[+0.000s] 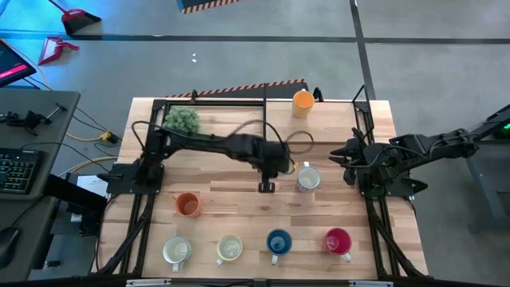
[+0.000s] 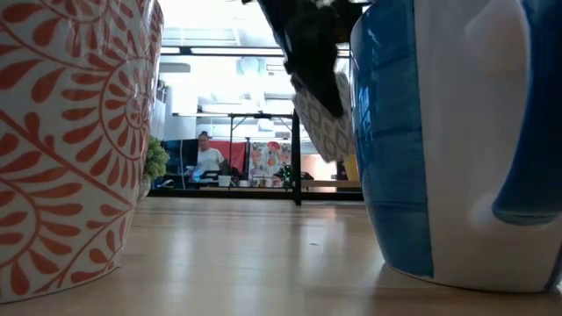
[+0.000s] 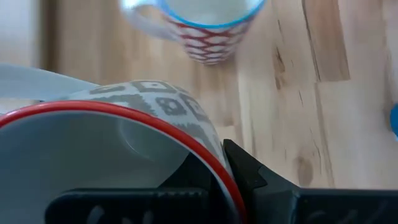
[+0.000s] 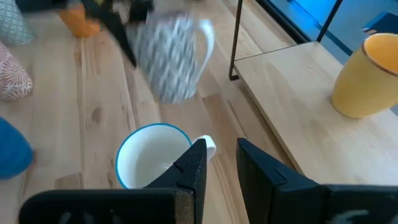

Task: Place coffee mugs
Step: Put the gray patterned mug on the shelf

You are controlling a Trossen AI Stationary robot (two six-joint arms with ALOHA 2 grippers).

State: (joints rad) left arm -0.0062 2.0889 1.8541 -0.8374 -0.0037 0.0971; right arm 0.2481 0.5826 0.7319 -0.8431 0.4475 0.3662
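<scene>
My left gripper (image 1: pixel 272 171) hovers over the middle of the table, shut on a grey-patterned mug with a red rim (image 4: pixel 171 59). In the low view this mug (image 2: pixel 321 118) hangs above the tabletop. Just right of it, a blue-rimmed mug with a red pattern (image 1: pixel 308 178) stands on its base. My right gripper (image 4: pixel 221 158) waits open just above and right of that mug (image 4: pixel 151 163), touching nothing. Along the near edge stand a white (image 1: pixel 175 251), a cream (image 1: pixel 229 249), a blue (image 1: pixel 278 243) and a red-pink mug (image 1: pixel 338 241). An orange mug (image 1: pixel 187 205) stands further left. My left gripper holds the grey-patterned mug by its wall at the red rim (image 3: pixel 214 163). One finger (image 3: pixel 249 171) lies on the outside; the other seems to be inside, hidden by the wall. The mug is lifted clear of the table, its handle (image 4: pixel 208 37) pointing away from the fingers.
A second orange mug (image 1: pixel 303 102) stands on the raised shelf at the far edge, beside a black frame post (image 4: pixel 235 43). A green potted plant (image 1: pixel 182 119) sits far left. Bare wood lies between the two rows of mugs. A person shows in the room beyond.
</scene>
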